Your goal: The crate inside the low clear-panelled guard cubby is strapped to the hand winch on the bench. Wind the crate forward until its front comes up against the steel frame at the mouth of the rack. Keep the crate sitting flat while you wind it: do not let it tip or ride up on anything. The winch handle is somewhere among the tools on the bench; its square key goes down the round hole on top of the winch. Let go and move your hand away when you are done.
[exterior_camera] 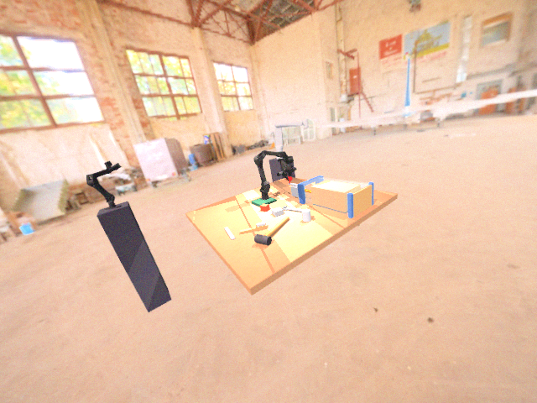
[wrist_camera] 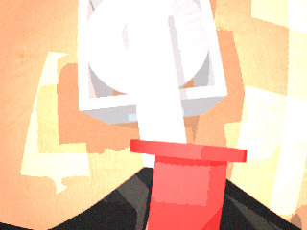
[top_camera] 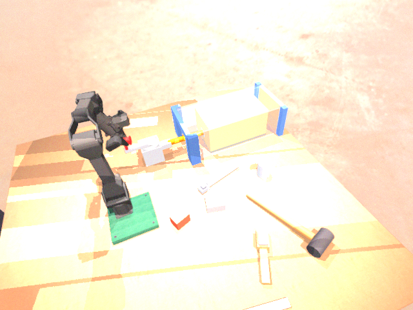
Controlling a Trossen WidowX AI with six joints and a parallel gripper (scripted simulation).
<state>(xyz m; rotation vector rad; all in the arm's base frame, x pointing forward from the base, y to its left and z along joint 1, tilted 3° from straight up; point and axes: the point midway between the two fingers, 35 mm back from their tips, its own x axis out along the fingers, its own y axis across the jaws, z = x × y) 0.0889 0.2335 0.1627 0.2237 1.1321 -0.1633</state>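
Observation:
My gripper (top_camera: pixel 125 143) (exterior_camera: pixel 289 177) (wrist_camera: pixel 179 179) is shut on the red grip of the winch handle (top_camera: pixel 136 146) (wrist_camera: pixel 160 117). The handle's pale arm reaches from the grip across the top of the grey winch (top_camera: pixel 153 157) (exterior_camera: pixel 294 190) (wrist_camera: pixel 203 106). Its square key and the hole are hidden. A yellow strap (top_camera: pixel 176 139) (exterior_camera: pixel 308 191) runs from the winch through the blue steel frame (top_camera: pixel 193 150) (exterior_camera: pixel 301 193) to the crate (top_camera: pixel 238 133) (exterior_camera: pixel 327 197). The crate looks flat inside the clear-panelled cubby, with a gap between its front and the frame.
A mallet (top_camera: pixel 319 242) (exterior_camera: pixel 263 239), a brush-like tool (top_camera: pixel 264 263), a small thin-handled tool (top_camera: pixel 203 187), a pale block (top_camera: pixel 215 204), a white cup-like piece (top_camera: pixel 263 170) (exterior_camera: pixel 305 215) and a red block (top_camera: pixel 180 221) (exterior_camera: pixel 264 208) lie on the bench, away from the winch.

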